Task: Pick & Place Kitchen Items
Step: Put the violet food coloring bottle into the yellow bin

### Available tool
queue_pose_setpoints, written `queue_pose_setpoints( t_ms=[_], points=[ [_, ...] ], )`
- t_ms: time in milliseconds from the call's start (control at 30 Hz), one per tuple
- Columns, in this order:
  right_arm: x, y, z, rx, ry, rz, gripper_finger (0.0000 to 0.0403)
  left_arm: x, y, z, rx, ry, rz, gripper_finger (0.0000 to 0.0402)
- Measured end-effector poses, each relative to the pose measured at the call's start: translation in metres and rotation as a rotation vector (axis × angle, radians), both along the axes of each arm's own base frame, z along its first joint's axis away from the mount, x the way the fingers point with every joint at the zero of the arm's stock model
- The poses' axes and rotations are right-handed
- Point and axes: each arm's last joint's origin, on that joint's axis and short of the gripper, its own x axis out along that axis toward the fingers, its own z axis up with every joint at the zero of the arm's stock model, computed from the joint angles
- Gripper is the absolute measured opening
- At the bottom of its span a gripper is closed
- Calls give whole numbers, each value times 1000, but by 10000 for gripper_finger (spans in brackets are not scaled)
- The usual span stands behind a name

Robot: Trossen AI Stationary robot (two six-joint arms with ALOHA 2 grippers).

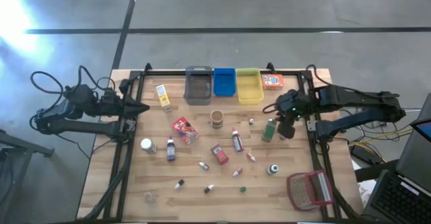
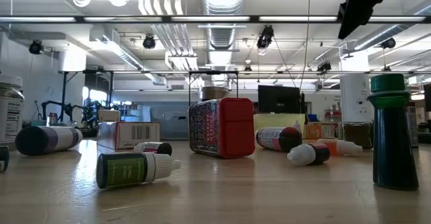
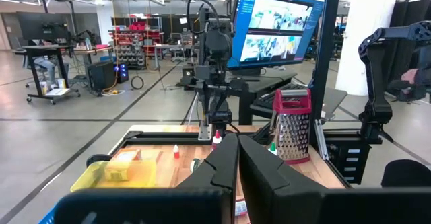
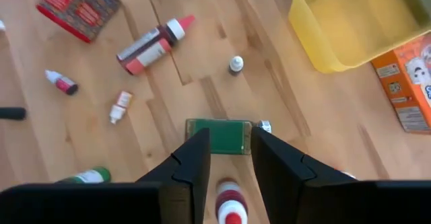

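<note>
the left end effector [image 1: 143,107] waits at the desk's [image 1: 195,190] left edge, its fingers pressed together and holding nothing. just inside that edge a yellow box [image 1: 163,97] lies near the back, with a white-capped jar [image 1: 147,144] and a dark purple bottle [image 1: 170,148] further forward. a red packet [image 1: 183,129] sits toward the middle, a small brown jar [image 1: 217,118] beside it, and tiny bottles are scattered across the front. along the back stand the grey bin [image 1: 198,85], blue bin [image 1: 224,81] and yellow bin [image 1: 248,85], then an orange box [image 1: 272,82]. the green bottle [image 1: 269,130] lies on the desk right of centre. the right end effector [image 4: 227,150] hangs above it, fingers a little apart on either side of the green bottle's line, not clamped on it. a red-framed grater [image 1: 309,189] stands at the front right corner.
</note>
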Motion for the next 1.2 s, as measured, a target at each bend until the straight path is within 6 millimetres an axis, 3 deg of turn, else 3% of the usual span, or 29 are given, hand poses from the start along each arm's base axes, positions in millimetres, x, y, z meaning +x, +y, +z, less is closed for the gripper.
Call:
queue_pose_setpoints(
  t_ms=[333, 567, 900, 1200],
  points=[
    [42, -2, -33, -33, 172, 72, 128, 0, 0, 0, 0, 0, 0, 19],
    [70, -17, -55, -70, 212, 134, 145, 0, 0, 0, 0, 0, 0, 19],
    [94, -46, -83, -39, 244, 142, 155, 0, 0, 0, 0, 0, 0, 19],
    [108, -57, -97, -42, 232, 209, 168, 0, 0, 0, 0, 0, 0, 19]
  ],
)
